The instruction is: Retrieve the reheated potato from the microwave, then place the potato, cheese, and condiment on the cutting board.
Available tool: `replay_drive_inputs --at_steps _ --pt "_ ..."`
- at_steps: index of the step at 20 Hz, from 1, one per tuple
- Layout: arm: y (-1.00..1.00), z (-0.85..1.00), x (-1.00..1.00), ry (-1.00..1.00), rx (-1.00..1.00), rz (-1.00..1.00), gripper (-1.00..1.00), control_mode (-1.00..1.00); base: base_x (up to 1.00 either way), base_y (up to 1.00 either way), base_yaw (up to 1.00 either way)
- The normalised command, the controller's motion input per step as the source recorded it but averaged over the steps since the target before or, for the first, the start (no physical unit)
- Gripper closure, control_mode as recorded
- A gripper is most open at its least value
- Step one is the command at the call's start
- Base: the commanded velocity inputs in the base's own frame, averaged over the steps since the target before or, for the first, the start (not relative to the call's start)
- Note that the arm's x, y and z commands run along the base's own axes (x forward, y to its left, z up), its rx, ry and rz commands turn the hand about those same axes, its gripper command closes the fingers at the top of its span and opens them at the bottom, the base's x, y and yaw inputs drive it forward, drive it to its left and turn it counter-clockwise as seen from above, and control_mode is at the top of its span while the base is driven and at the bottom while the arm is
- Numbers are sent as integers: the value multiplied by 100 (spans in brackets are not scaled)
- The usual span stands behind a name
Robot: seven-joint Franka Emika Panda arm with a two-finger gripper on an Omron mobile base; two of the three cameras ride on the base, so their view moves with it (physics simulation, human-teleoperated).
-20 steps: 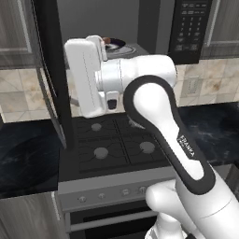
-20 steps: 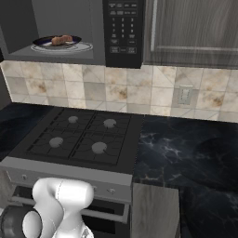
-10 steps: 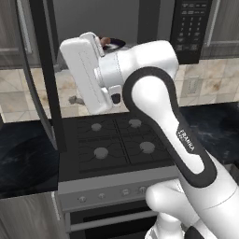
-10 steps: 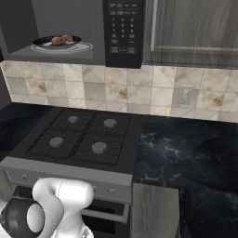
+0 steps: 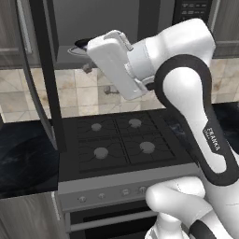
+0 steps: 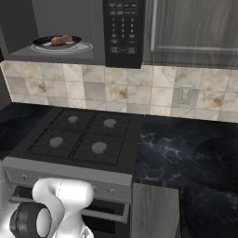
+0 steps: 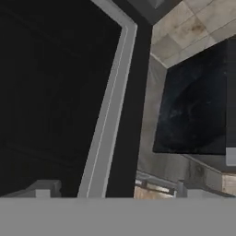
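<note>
microwave (image 6: 122, 28) hanging wide open above the stove (image 6: 81, 135), keypad panel at 3 o'clock of the lit cavity. inside, on the cavity floor, a dark-rimmed plate (image 6: 44, 43) carrying the potato (image 6: 61, 40), a small tan-brown lump lying at the plate's centre; seen from the right base, at roughly 11 o'clock of the frame. from the left base, just a sliver of the plate's rim (image 5: 80, 44) peeking out at 9 o'clock of the white hand. microwave door (image 5: 44, 70) swung out toward the camera, its dark frame running down at 9 o'clock of the left base picture, well forward of the tiled backsplash (image 6: 116, 90).

arm (image 5: 196, 116) arched up from 5 o'clock of the left base view, hand raised level with the cavity mouth, just beside the plate but not touching it as far as can be told. in the hand view, gripper (image 7: 115, 191) with finger tips (image 7: 44, 189) set far apart, spread wide and pinching nothing, at 6 o'clock of the frame; facing them, the dark glass and pale frame strip of the door (image 7: 108, 115), with a patch of black marbled counter (image 7: 193, 106) at 3 o'clock.

black counter (image 6: 186, 153) stretching at 3 o'clock of the stove, under grey cabinet doors (image 6: 190, 28). four burners on the stove, nothing resting on them.
</note>
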Motion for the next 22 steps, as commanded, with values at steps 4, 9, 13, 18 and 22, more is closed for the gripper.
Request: replay_drive_inputs --at_steps 4,9,13,18,22 --pt "-49 0 1 -56 -32 0 -100 -100 0 0 0" --pt "-43 0 10 -47 -34 -7 -100 -100 0 0 0" --pt "-40 16 30 -14 -22 -18 -100 -100 0 0 0" --pt "-38 14 38 -7 -16 -20 -100 -100 0 0 0" --pt "-24 13 55 0 -6 -23 -100 -100 0 0 0"
